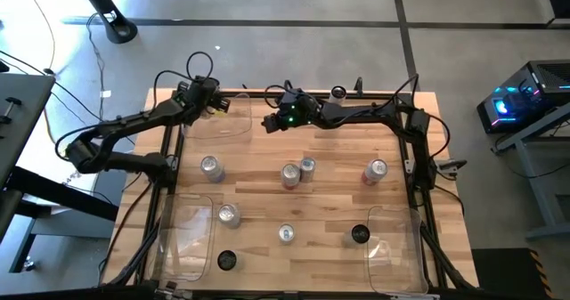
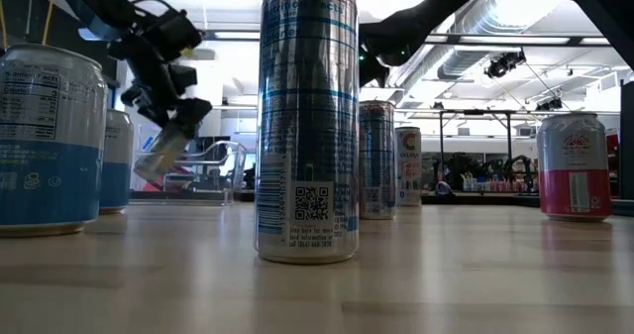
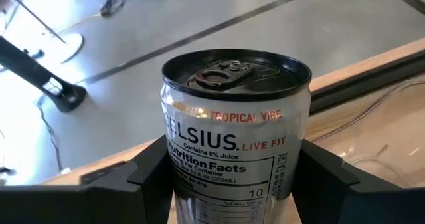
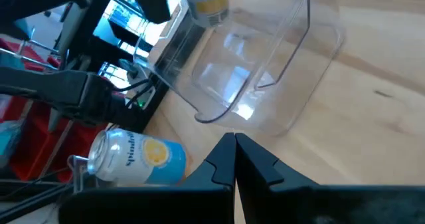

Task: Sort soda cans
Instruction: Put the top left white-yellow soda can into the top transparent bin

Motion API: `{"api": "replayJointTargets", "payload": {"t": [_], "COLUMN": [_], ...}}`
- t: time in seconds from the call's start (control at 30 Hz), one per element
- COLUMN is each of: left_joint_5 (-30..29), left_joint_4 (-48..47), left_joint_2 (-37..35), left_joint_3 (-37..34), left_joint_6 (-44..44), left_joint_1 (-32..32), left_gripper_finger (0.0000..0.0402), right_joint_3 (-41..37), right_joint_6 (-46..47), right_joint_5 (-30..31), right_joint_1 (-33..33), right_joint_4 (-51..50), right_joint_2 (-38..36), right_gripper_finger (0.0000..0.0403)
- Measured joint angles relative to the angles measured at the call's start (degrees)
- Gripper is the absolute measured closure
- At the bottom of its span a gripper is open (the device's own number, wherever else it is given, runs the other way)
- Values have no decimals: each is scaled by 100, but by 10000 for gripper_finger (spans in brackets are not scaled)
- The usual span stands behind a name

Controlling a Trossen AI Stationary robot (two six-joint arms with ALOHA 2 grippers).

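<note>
The work surface is a light wooden table (image 1: 294, 202) standing on a grey concrete floor.

The left gripper (image 3: 232, 177) is clamped on a silver Celsius can with a black top (image 3: 236, 137), one dark finger pressing each side of the can body. In the low view this can hangs tilted, clear of the table. In the high view the gripper sits above the clear plastic bin at the far left of the table (image 1: 223, 122).

The right gripper (image 4: 235, 159) has its fingers closed together and holds nothing. It hovers near the far edge of the table, just beside that bin. A silver can with a yellow emblem (image 4: 136, 157) stands upright on the table at left centre, near the gripper.

The remaining cans stand upright on the table: two silver cans close together at the centre (image 1: 298, 171), a silver and red can at right centre (image 1: 376, 170), two more silver cans nearer the front (image 1: 228, 214), and three black-topped cans (image 1: 360, 235). Two further clear bins (image 1: 396, 247) occupy the near corners.
</note>
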Motion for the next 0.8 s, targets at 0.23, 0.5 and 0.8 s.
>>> {"api": "replayJointTargets", "payload": {"t": [0.23, 0.5, 0.8], "left_joint_5": [222, 240, -171], "left_joint_4": [848, 648, 1865], "left_joint_2": [84, -538, -1921], "left_joint_3": [0, -378, -1891], "left_joint_6": [-475, -1023, -1300], "left_joint_1": [22, -341, -648], "left_gripper_finger": [183, 183, 183], "right_joint_3": [2, 2, 2], "right_joint_6": [-77, -258, -288], "right_joint_5": [-52, -149, -219], "right_joint_1": [10, -7, -7], "right_joint_4": [0, -2, 3], "right_joint_2": [0, -82, -168], "right_gripper_finger": [403, 403, 403]}}
